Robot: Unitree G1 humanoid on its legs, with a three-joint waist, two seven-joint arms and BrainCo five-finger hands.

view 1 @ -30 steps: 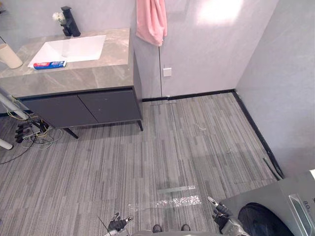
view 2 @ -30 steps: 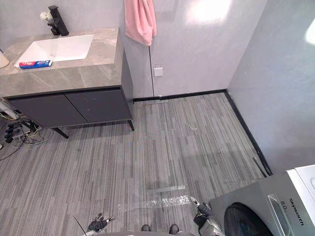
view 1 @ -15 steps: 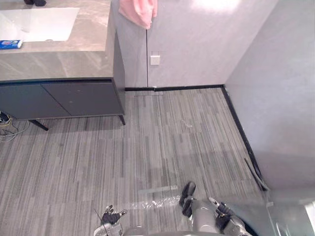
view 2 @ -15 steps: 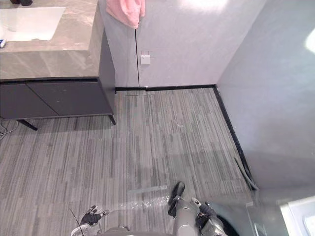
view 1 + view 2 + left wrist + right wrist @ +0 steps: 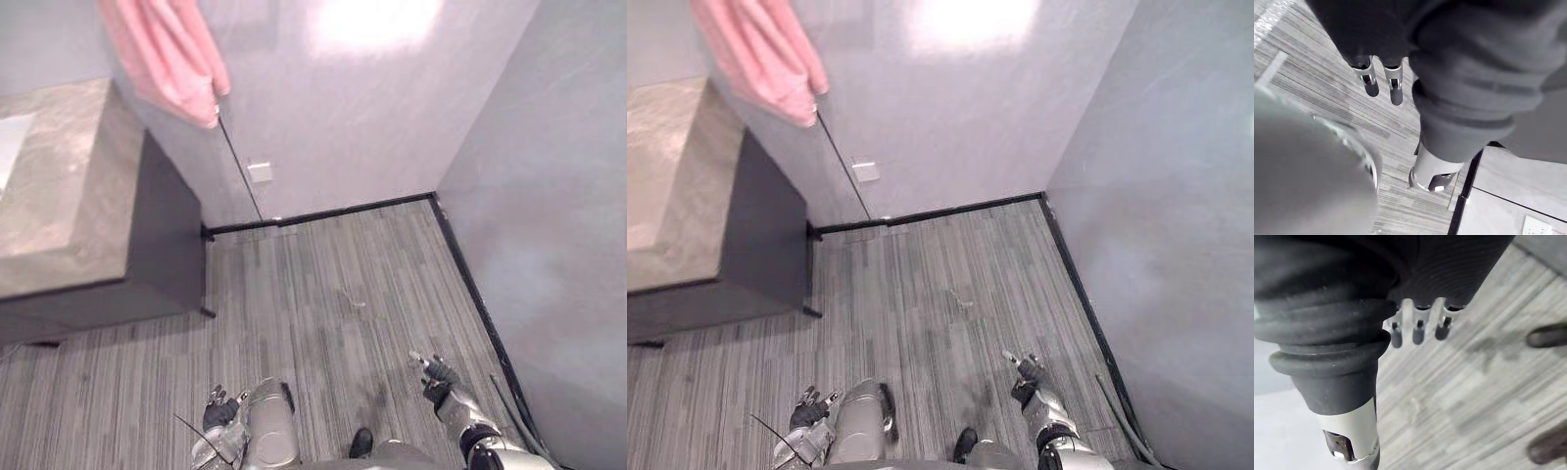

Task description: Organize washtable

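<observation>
The washtable, a grey marble counter (image 5: 61, 204) on a dark cabinet (image 5: 168, 247), stands at the far left, with a white corner of its sink (image 5: 8, 147) at the edge. My left hand (image 5: 217, 412) hangs low over the striped floor, far from the counter; its fingers (image 5: 1371, 82) are relaxed and empty. My right hand (image 5: 438, 378) hangs low on the right near the side wall. Its fingers (image 5: 1419, 331) are straight and hold nothing.
A pink towel (image 5: 172, 57) hangs on the back wall above the counter's right end. A white wall socket (image 5: 260, 172) sits lower on that wall. Grey walls meet in the corner at the right, with a black skirting (image 5: 323, 213) along the floor.
The whole picture has shifted: the camera has moved forward, so the washtable now lies at the left edge and the washing machine is gone from view. Both hands stay low.
</observation>
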